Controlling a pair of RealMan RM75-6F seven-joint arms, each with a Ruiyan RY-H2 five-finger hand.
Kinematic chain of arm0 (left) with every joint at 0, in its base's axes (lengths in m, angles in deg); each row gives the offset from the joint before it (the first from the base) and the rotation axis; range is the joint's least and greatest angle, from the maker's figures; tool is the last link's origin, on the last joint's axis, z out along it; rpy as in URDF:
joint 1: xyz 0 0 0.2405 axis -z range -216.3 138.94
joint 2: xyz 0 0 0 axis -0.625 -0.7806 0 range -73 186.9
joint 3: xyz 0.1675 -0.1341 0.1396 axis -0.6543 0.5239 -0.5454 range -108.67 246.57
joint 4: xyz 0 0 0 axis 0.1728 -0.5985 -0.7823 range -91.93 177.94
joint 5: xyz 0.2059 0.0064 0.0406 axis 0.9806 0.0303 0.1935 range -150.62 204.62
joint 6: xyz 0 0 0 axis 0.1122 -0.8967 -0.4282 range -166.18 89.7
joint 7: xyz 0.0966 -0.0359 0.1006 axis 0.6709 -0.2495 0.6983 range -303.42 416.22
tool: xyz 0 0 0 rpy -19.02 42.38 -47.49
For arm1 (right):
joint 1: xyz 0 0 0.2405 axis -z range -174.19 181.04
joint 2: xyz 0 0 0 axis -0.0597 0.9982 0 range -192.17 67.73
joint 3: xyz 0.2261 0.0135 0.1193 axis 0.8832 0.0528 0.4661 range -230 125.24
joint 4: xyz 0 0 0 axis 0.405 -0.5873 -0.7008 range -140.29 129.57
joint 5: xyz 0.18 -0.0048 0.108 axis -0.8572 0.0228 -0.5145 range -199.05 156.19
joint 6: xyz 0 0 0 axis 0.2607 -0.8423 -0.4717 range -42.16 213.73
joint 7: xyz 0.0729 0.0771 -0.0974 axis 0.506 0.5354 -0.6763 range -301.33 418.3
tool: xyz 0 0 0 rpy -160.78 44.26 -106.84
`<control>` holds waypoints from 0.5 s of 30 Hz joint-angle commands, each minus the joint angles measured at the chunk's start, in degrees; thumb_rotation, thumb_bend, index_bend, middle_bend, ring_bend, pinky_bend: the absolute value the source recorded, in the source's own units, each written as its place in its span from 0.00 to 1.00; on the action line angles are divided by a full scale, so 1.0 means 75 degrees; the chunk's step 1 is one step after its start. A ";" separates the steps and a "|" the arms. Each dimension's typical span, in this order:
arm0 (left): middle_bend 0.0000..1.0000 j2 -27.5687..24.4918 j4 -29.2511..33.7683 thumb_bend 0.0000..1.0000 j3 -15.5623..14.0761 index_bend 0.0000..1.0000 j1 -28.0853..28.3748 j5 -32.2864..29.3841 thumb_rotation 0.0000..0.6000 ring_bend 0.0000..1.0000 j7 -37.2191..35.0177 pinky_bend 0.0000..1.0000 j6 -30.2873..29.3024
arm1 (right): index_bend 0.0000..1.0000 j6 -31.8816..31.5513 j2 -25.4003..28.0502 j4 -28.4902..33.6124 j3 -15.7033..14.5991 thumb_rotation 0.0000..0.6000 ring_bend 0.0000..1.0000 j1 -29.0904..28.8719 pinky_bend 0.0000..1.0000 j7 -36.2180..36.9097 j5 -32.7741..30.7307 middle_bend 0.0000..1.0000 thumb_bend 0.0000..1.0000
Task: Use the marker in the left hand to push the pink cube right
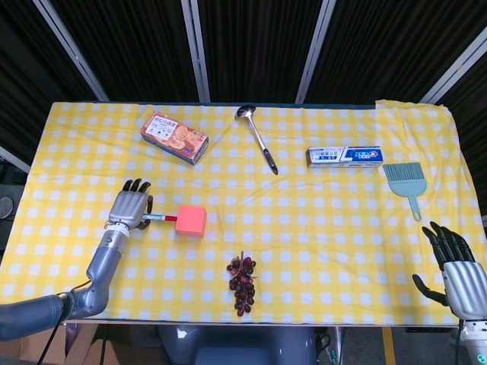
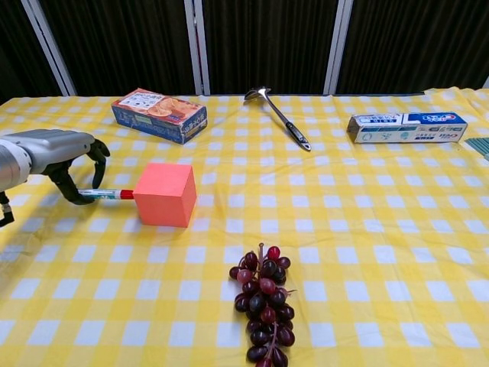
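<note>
Currently the marker (image 2: 107,194) is grasped in the fingers of the left hand (image 1: 129,209), its red tip set against the left face of the pink cube (image 2: 164,194), which sits on the tabletop (image 2: 367,229) left of centre. Fingers of the right hand (image 1: 456,274) are released and spread, nothing held.

Both views are bright and evenly lit, seemingly from overhead, with only soft, short shadows on the bench (image 1: 319,228) beneath the pink cube (image 2: 163,194) and the grapes (image 2: 263,302). The backdrop is near black. Focus is sharp throughout, with no noticeable glare or edge blur.
</note>
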 commanded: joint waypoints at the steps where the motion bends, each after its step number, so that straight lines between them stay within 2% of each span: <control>1: 0.10 0.0065 0.0075 0.47 0.0036 0.60 0.0076 -0.0022 1.00 0.00 0.0039 0.01 -0.0033 | 0.00 0.0003 0.0002 0.0002 0.0000 1.00 0.00 -0.0001 0.09 0.0005 0.0002 0.00 0.34; 15: 0.10 0.0418 0.0467 0.47 0.0129 0.61 0.0468 -0.0336 1.00 0.00 0.0395 0.01 -0.0201 | 0.00 -0.0007 0.0013 -0.0016 0.0008 1.00 0.00 -0.0004 0.09 0.0056 0.0008 0.00 0.34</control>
